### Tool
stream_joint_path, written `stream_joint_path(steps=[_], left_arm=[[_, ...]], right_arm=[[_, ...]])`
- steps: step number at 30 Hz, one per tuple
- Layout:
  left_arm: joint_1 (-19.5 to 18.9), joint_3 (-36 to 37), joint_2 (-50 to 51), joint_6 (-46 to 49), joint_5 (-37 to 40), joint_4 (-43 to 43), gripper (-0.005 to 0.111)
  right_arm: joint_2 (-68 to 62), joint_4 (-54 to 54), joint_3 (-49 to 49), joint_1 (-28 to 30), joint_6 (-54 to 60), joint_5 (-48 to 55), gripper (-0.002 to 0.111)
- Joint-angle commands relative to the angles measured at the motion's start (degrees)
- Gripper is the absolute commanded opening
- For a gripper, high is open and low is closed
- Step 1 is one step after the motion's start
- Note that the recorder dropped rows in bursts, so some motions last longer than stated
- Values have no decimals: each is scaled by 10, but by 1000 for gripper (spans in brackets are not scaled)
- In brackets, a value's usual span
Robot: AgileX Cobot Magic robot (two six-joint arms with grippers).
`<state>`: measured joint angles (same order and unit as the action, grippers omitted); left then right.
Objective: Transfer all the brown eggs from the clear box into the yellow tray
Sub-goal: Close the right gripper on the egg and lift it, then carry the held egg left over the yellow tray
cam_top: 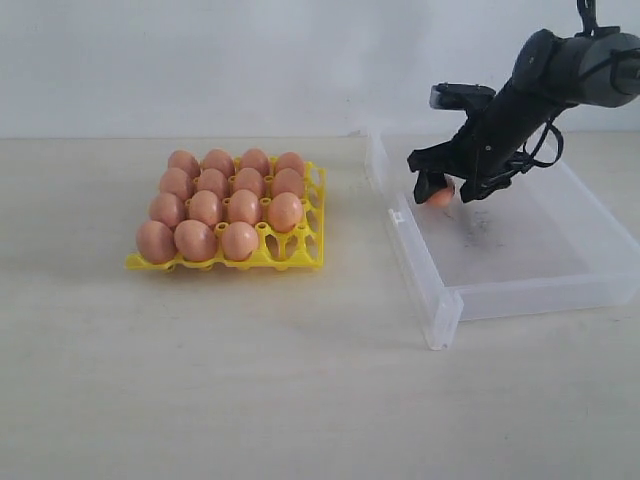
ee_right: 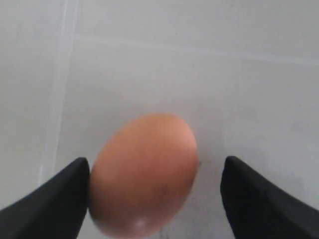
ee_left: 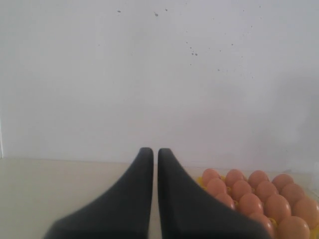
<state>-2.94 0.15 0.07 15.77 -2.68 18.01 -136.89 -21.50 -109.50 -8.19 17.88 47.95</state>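
On the table (cam_top: 250, 380), in the exterior view: a yellow tray (cam_top: 300, 255) with fifteen eggs (cam_top: 225, 195) in its cups and the near right corner cup bare, and well to its right a clear box (cam_top: 500, 295). Inside the box, the right end effector (cam_top: 440, 190) low around a single egg (ee_right: 144, 174). Plain only in the right wrist view: spread wide, one finger touching the egg, a gap at the other, no grip. In the left wrist view alone: the left end effector (ee_left: 155, 154) closed finger to finger, empty, away from the tray's eggs.
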Motion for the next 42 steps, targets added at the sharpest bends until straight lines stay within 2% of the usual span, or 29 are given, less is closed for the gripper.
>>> stream_joint_path(steps=[1, 8, 13, 27, 29, 30, 32, 33, 36, 38, 42], left_arm=[[2, -2, -1, 2, -3, 3, 4], [2, -2, -1, 2, -3, 3, 4], [2, -2, -1, 2, -3, 3, 4], [2, -2, -1, 2, -3, 3, 4], [2, -2, -1, 2, -3, 3, 4], [2, -2, -1, 2, -3, 3, 4], [2, -2, -1, 2, -3, 3, 4], [2, -2, -1, 2, -3, 3, 4], [2, -2, -1, 2, -3, 3, 4], [2, -2, -1, 2, -3, 3, 4], [2, -2, -1, 2, -3, 3, 4]], right_arm=[[4, -17, 2, -4, -26, -51, 67], [4, -36, 2, -4, -53, -78, 67], [4, -24, 2, -4, -70, -39, 57], [4, 41, 2, -5, -34, -8, 56], [4, 38, 2, -5, -34, -8, 46], [2, 38, 2, -5, -34, -4, 35], [1, 38, 2, -5, -34, 7, 6], [-2, 38, 2, -5, -34, 12, 0], [-8, 36, 2, -5, -28, 0, 1], [-9, 6, 14, -5, -23, -45, 0], [3, -161, 76, -6, 69, -202, 0]])
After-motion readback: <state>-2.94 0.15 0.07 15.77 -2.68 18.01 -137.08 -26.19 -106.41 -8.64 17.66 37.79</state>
